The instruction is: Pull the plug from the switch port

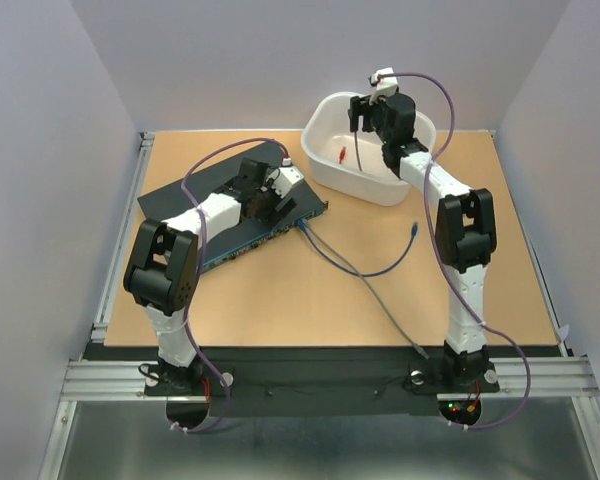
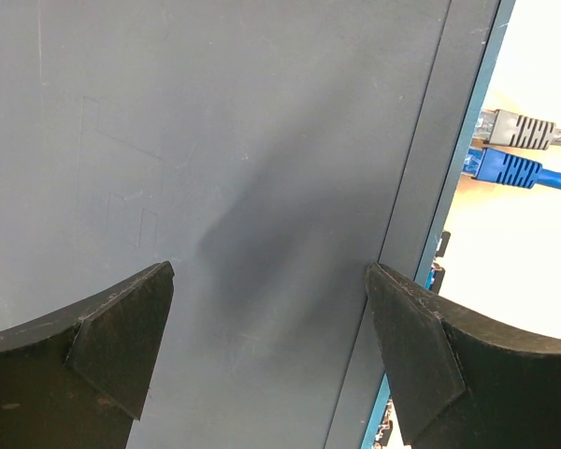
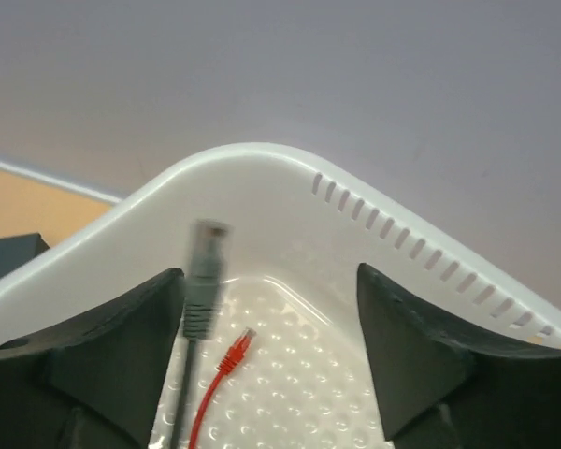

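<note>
The dark switch (image 1: 180, 190) lies at the left of the table, its blue port edge facing the middle. My left gripper (image 1: 278, 195) rests open over its top near that edge; the left wrist view shows the flat lid (image 2: 262, 140) between the spread fingers (image 2: 122, 327). A grey plug (image 2: 519, 129) and a blue plug (image 2: 505, 168) sit in ports side by side. My right gripper (image 1: 360, 115) hangs open over the white tub (image 1: 380, 185). A loose grey plug (image 3: 204, 281), blurred, is beside its left finger, with its cable hanging into the tub.
A red cable (image 3: 236, 351) lies on the tub floor (image 3: 290, 393). A blue cable (image 1: 380, 270) and a grey cable (image 1: 380, 305) run from the switch edge across the table, the grey one to the near edge. Walls close the table's sides.
</note>
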